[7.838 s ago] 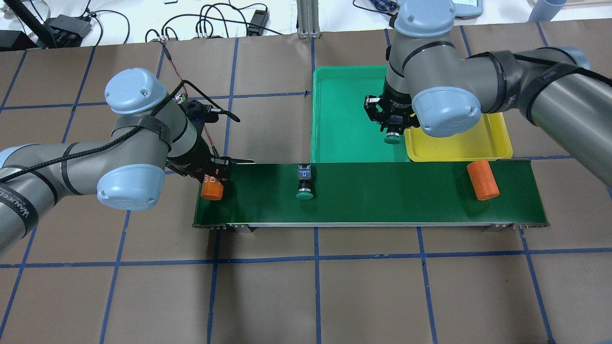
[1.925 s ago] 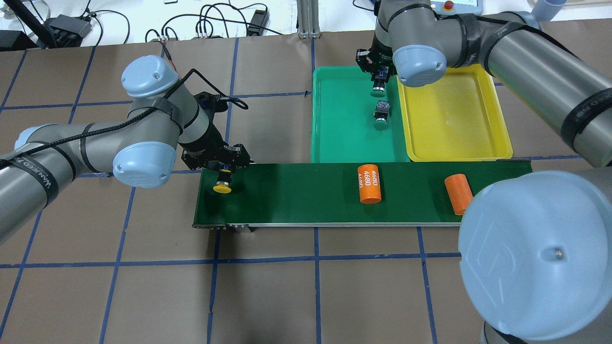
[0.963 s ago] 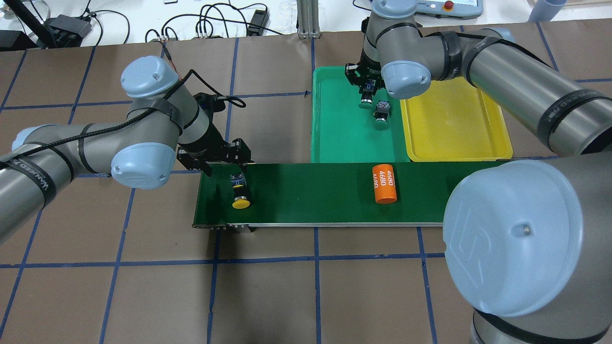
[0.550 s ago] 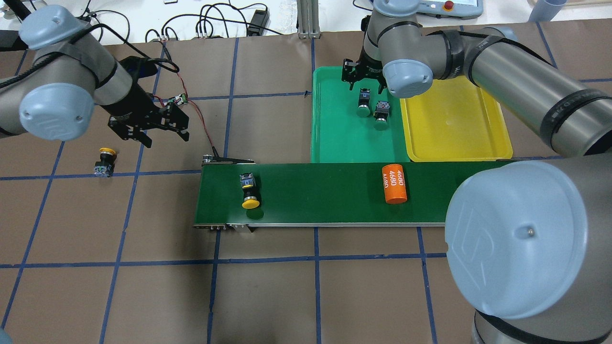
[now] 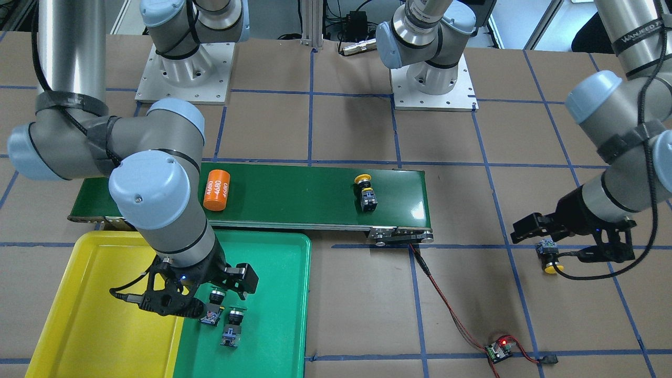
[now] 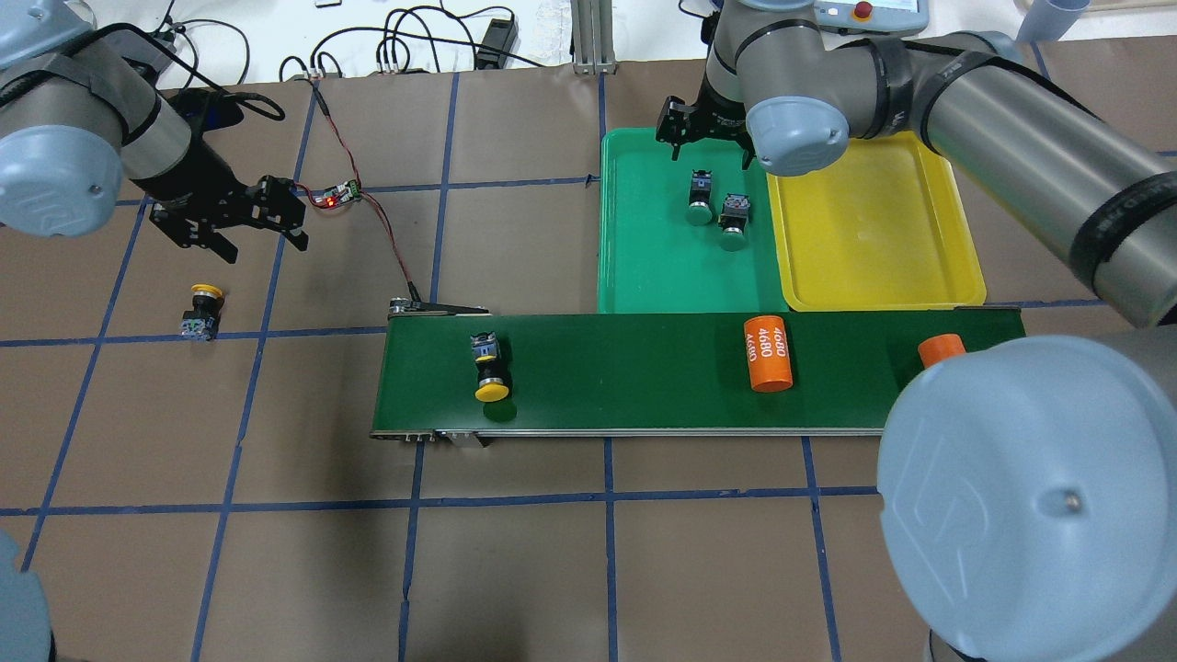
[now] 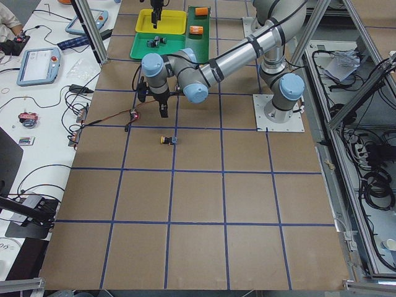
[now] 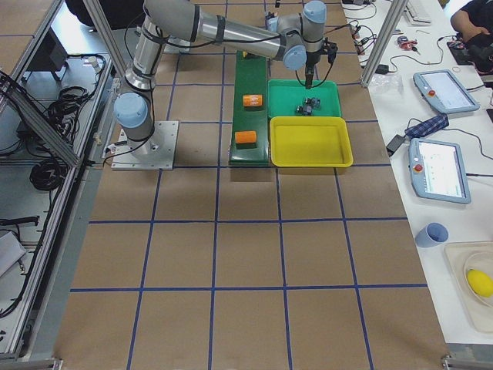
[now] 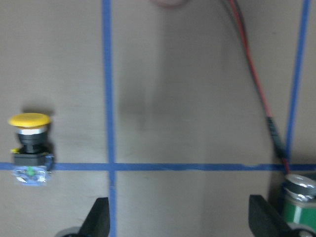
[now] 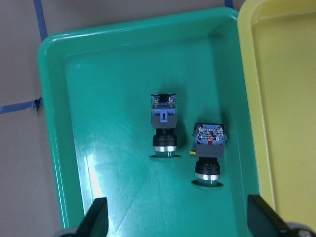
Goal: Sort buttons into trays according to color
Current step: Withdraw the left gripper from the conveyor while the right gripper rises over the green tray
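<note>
Left fingers [image 6: 226,246] moved outward, yellow button [image 6: 202,311] lying near, untouched

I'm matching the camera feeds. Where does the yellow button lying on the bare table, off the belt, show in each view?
Front-facing: yellow button, far right.
Overhead: left, near the edge.
Exterior left: left of centre.
Exterior right: cannot make it out.
Left wrist: left side.
Right wrist: not in it.
Shared landmark: the lit circuit board, seen in the first three.

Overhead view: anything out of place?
One yellow button lies on its side on the table, left of the conveyor belt and far from the yellow tray, near the open left claw. Nothing else stands out.
</note>
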You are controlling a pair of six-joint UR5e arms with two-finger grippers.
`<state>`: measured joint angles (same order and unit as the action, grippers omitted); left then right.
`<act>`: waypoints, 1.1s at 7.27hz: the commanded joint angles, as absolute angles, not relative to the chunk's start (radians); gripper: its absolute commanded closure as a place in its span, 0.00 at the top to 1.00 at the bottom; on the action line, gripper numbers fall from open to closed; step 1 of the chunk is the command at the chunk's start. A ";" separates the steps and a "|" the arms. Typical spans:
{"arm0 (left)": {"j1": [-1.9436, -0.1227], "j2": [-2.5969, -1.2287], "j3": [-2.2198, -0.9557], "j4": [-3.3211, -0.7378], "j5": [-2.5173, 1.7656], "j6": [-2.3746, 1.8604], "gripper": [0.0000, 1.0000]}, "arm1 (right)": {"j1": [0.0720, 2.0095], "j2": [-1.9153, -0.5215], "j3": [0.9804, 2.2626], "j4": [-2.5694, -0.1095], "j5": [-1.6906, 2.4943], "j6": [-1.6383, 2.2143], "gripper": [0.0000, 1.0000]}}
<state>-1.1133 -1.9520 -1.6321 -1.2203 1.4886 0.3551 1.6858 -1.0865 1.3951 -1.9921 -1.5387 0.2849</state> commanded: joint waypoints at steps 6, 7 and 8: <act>-1.008 -2.118 -1.706 -0.997 1.551 0.443 0.96 | 1.687 -1.357 1.589 -1.829 -1.548 0.295 1.00; -1.008 -2.121 -1.722 -0.994 1.551 0.443 0.84 | 1.687 -1.368 1.595 -1.812 -1.548 0.295 1.00; -1.009 -2.123 -1.723 -0.993 1.584 0.446 0.59 | 1.687 -1.368 1.595 -1.806 -1.548 0.295 1.00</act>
